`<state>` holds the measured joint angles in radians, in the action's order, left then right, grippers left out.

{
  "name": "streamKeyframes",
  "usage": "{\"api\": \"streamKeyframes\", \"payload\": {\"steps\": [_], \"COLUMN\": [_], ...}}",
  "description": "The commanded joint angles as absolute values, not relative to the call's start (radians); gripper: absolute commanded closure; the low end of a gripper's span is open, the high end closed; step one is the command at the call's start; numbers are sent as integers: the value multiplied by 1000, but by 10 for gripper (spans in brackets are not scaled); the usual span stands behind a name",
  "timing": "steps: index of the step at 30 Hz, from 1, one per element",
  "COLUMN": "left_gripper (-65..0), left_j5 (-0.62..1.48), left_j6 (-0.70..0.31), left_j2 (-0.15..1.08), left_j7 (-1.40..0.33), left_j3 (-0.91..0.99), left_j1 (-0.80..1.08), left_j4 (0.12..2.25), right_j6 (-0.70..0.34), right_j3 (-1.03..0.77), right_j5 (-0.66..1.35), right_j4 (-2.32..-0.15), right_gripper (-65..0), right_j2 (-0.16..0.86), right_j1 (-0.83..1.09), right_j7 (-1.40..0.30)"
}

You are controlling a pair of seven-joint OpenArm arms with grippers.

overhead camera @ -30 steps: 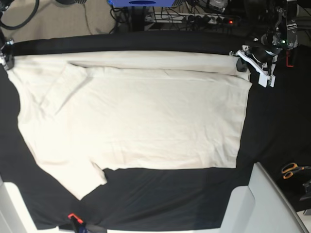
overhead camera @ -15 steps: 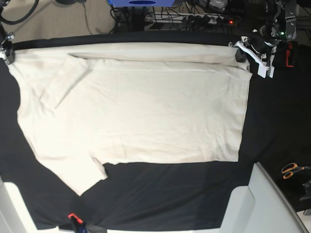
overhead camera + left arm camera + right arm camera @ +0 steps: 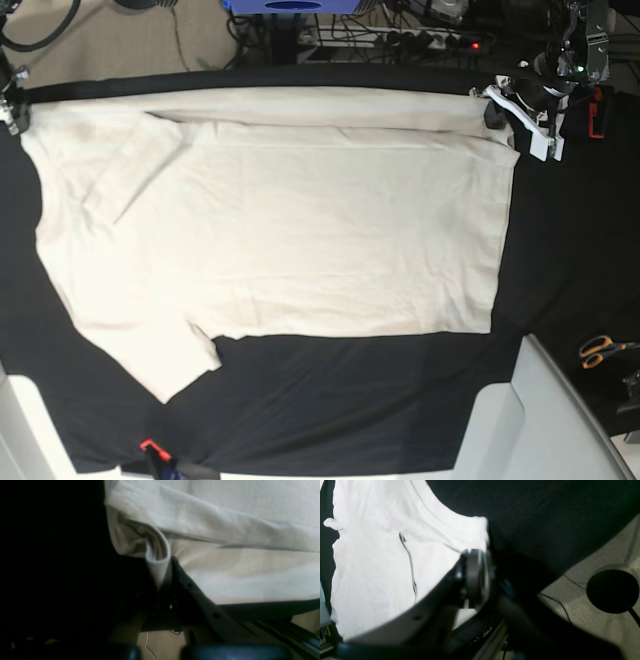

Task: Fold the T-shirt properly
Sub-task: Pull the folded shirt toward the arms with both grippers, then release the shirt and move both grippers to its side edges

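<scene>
The cream T-shirt (image 3: 280, 220) lies spread on the black table cloth (image 3: 350, 400), its far edge folded over into a long band. My left gripper (image 3: 497, 108) sits at the shirt's far right corner. In the left wrist view it (image 3: 162, 580) is shut on a pinched fold of the T-shirt (image 3: 225, 517). My right gripper (image 3: 12, 100) is at the far left corner. The blurred right wrist view shows that gripper (image 3: 490, 562) with jaws slightly parted, and the T-shirt (image 3: 382, 567) ends in a corner just past the fingertips.
Orange-handled scissors (image 3: 600, 350) lie at the right edge. A white panel (image 3: 540, 420) rises at the front right. A small orange-tipped clamp (image 3: 150, 447) sits at the front edge. Cables and a power strip (image 3: 430, 40) run behind the table.
Both grippers drew the shirt's far edge back toward the table's rear, and the folded band now lies straighter. The right gripper's jaws have begun to part.
</scene>
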<state>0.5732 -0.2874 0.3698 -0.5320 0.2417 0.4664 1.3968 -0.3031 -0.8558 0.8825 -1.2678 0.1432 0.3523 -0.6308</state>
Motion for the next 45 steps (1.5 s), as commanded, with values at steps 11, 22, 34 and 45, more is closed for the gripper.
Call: {"api": "streamKeyframes", "payload": {"steps": [11, 22, 34, 45], "left_gripper": [-378, -415, -413, -413], "left_j5": [568, 568, 567, 567], "left_j6": [-282, -282, -282, -282], "left_j2": [349, 375, 509, 527], "left_j7": [-535, -536, -536, -536], "left_j3": [360, 604, 349, 277], "left_j1": [510, 479, 200, 171], "left_j4": [1405, 1443, 1345, 1333], "right_j6": [-311, -311, -466, -487], "right_j3": [-866, -924, -337, 346], "right_j5": [894, 886, 885, 885], "right_j4": [-1288, -1280, -740, -188], "right_gripper": [-363, -365, -366, -366], "right_j2": [116, 232, 550, 524], "right_j1": [375, 326, -157, -545], "right_j7": [-621, -621, -361, 111]}}
